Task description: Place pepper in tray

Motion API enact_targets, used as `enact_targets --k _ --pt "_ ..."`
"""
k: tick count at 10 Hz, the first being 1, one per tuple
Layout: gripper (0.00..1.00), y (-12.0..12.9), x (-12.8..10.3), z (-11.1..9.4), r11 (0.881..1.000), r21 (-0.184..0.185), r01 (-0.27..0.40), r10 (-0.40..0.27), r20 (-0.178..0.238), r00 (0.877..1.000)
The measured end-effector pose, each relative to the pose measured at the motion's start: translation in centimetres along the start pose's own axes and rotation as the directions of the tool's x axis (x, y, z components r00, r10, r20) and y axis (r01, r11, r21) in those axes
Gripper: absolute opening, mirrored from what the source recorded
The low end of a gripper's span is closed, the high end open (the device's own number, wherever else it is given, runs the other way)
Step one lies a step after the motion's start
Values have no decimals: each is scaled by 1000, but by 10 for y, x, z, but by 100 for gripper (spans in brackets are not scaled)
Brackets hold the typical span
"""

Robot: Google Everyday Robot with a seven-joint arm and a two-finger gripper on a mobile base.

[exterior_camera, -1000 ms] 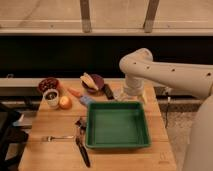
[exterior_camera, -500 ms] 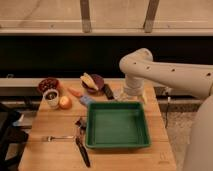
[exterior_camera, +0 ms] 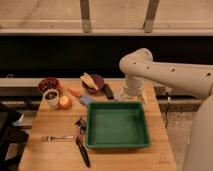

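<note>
The pepper (exterior_camera: 75, 92), small, tapered and orange-red, lies on the wooden table left of centre, between the dark-red bowl and the dark plate. The green tray (exterior_camera: 118, 145) sits in the middle of the table with nothing inside it. My white arm reaches in from the right and bends down to the gripper (exterior_camera: 129, 97), which hangs just behind the tray's far rim, well to the right of the pepper. It holds nothing and looks open.
A dark-red bowl (exterior_camera: 48, 84), a white cup (exterior_camera: 51, 97) and a round yellow-orange fruit (exterior_camera: 64, 102) stand at the left. A dark plate (exterior_camera: 96, 82) carries a pale yellow piece. A fork (exterior_camera: 52, 137) and a dark utensil (exterior_camera: 82, 150) lie left of the tray.
</note>
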Motion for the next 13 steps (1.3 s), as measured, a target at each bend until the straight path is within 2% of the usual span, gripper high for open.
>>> enact_targets --k 9,10,11,13 --pt "80 0 0 0 1000 -1 2 -2 1 1000" --pt "80 -2 -1 -2 1000 5 9 -9 11 1000" --pt "80 2 -5 -7 999 30 44 -45 47 998" --pt "80 29 -13 -16 990 65 121 -128 103 986"
